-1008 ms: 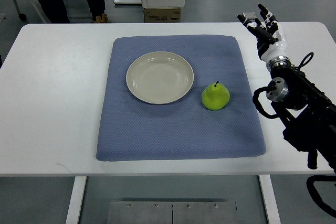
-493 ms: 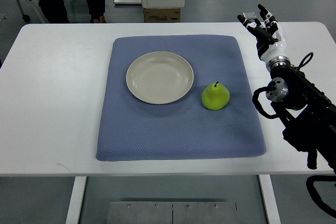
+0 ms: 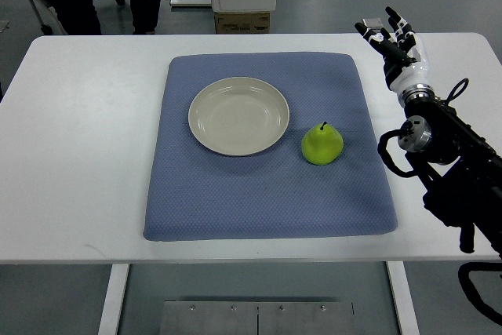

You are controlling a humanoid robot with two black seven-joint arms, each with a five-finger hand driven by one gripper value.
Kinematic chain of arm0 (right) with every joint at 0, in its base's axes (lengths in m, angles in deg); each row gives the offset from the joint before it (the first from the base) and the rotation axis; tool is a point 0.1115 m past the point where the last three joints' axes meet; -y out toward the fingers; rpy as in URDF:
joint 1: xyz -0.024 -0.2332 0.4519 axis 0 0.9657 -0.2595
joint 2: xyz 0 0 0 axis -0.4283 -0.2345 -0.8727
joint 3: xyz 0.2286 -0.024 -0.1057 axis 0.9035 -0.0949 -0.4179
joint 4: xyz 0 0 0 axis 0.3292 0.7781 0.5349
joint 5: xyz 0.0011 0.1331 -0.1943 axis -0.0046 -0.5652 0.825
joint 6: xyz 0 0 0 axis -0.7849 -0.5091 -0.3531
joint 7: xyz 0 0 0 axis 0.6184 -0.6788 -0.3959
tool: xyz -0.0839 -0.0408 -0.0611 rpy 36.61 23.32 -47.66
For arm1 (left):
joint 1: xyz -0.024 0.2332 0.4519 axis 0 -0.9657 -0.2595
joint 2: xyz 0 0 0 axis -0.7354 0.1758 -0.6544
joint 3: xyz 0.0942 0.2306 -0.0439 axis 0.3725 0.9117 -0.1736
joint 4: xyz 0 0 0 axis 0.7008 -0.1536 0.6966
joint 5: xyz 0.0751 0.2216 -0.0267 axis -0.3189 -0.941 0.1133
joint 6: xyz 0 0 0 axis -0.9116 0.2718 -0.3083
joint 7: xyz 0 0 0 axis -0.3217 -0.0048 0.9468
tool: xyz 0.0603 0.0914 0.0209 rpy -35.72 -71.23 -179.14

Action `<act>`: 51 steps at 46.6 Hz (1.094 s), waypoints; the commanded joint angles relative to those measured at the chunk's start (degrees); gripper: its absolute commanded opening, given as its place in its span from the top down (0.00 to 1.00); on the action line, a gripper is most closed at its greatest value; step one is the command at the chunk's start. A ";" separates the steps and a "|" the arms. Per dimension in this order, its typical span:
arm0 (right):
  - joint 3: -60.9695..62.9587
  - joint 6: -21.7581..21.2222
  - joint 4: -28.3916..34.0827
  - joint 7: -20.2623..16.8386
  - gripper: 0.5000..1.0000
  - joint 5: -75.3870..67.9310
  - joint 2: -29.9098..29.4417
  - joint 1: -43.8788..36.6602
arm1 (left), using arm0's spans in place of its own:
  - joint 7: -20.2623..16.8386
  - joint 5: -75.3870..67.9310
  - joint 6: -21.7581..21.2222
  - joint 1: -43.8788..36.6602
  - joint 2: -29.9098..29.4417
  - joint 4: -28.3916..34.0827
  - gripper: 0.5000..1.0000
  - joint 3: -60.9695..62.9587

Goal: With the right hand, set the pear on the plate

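**Pear waits, well clear of our right hand**

Nearest us on the blue mat point(image 3: 259, 194), the pear point(image 3: 322, 144) stands upright, stem up, just beside the empty plate point(image 3: 238, 115) on its right. Our right hand point(image 3: 394, 41) hovers farther back past the mat's right edge, fingers spread and holding nothing; the pear lies toward us and leftward from it. Our left arm stays unseen.

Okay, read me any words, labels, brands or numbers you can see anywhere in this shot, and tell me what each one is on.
No text can be read anywhere in this view.
The cardboard box behind the table shows faint marks, too small and blurred to read.
The pear, plate, blue mat and right hand carry no visible print.
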 commanded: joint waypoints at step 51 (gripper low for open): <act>-20.30 -11.07 5.45 9.31 0.00 0.18 9.97 -0.82 | 0.01 -0.01 0.01 0.00 0.00 0.00 0.00 0.00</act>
